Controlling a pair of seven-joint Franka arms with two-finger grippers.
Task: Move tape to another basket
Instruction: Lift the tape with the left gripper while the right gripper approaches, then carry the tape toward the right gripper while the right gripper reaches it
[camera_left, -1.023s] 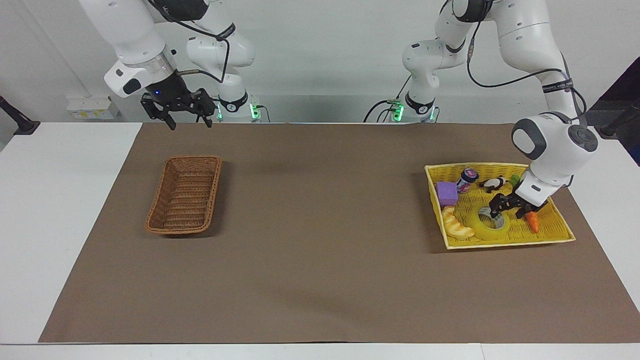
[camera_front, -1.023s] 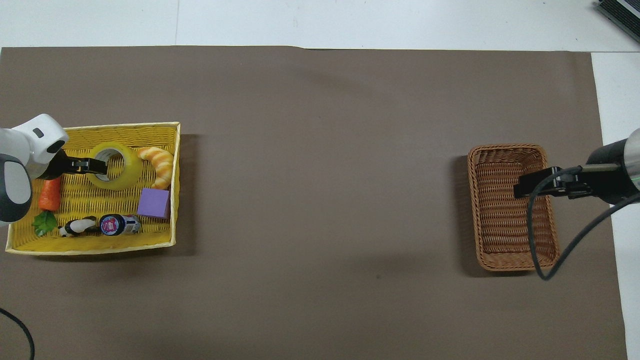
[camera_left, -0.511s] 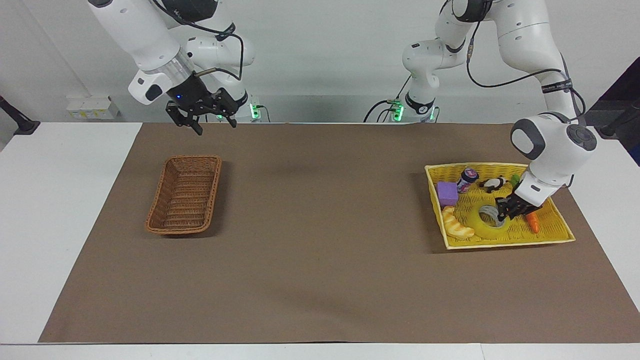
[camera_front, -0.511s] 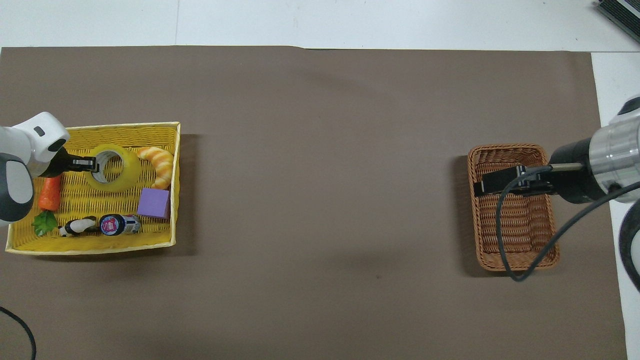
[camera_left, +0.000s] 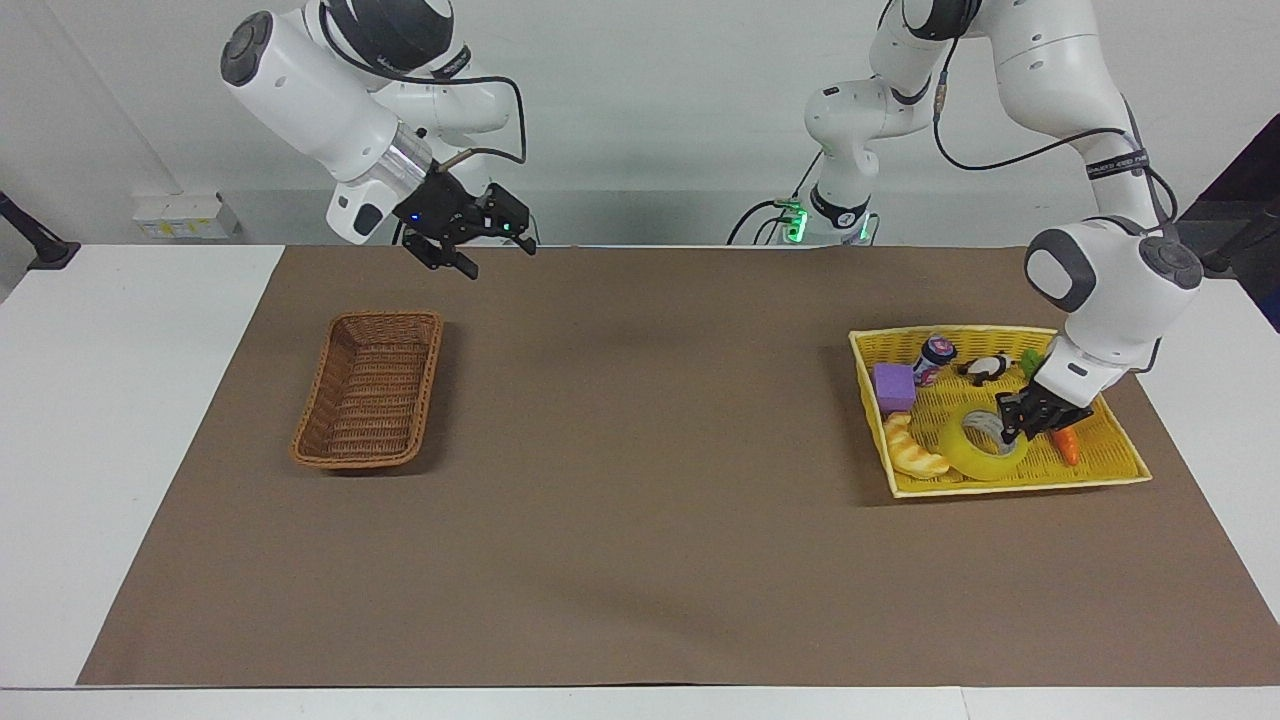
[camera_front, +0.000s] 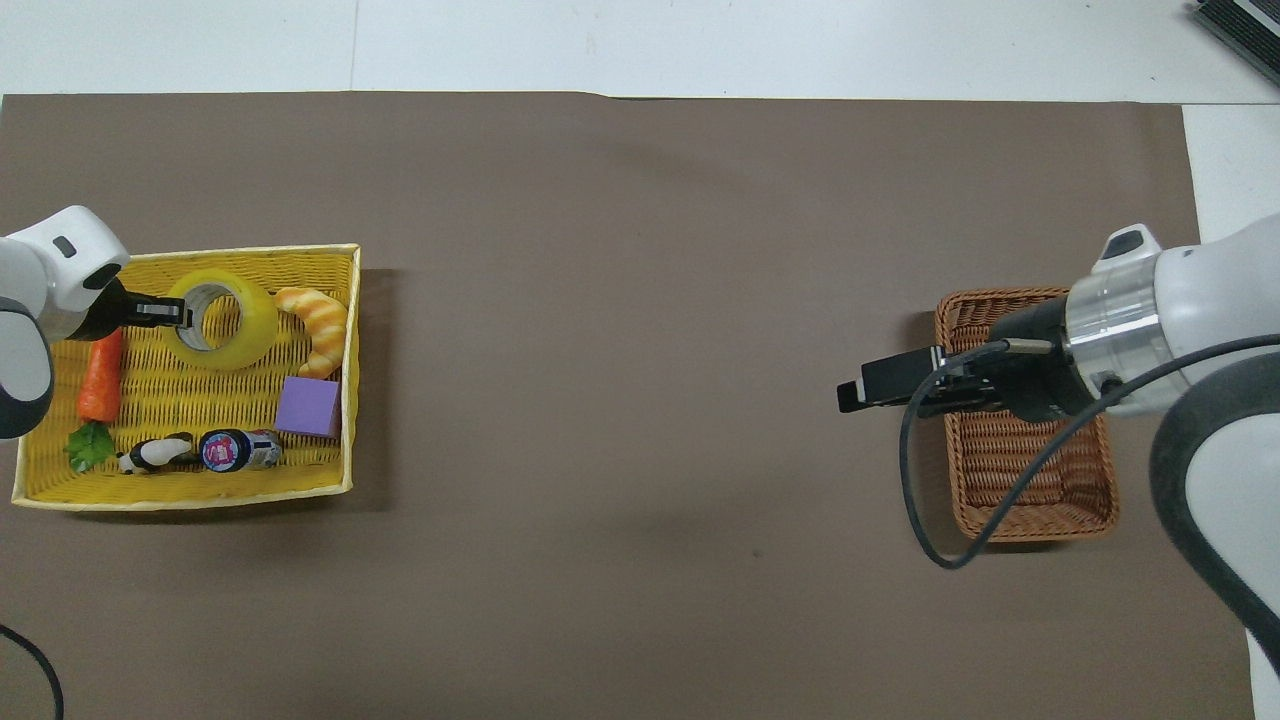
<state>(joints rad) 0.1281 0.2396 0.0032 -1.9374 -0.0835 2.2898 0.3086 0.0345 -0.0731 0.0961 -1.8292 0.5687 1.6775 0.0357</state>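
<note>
- Left gripper (camera_left: 1012, 430) clamped on tape (camera_left: 975, 447) wall, tape at its 9 o'clock in facing view, inside tray (camera_left: 1100, 478).
- Right gripper (camera_left: 482, 240) spread wide, aloft over mat beside basket (camera_left: 368, 390).

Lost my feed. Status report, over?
Left gripper shut on tape in yellow basket. Right gripper open, raised over the mat. Wicker basket holds nothing.
</note>
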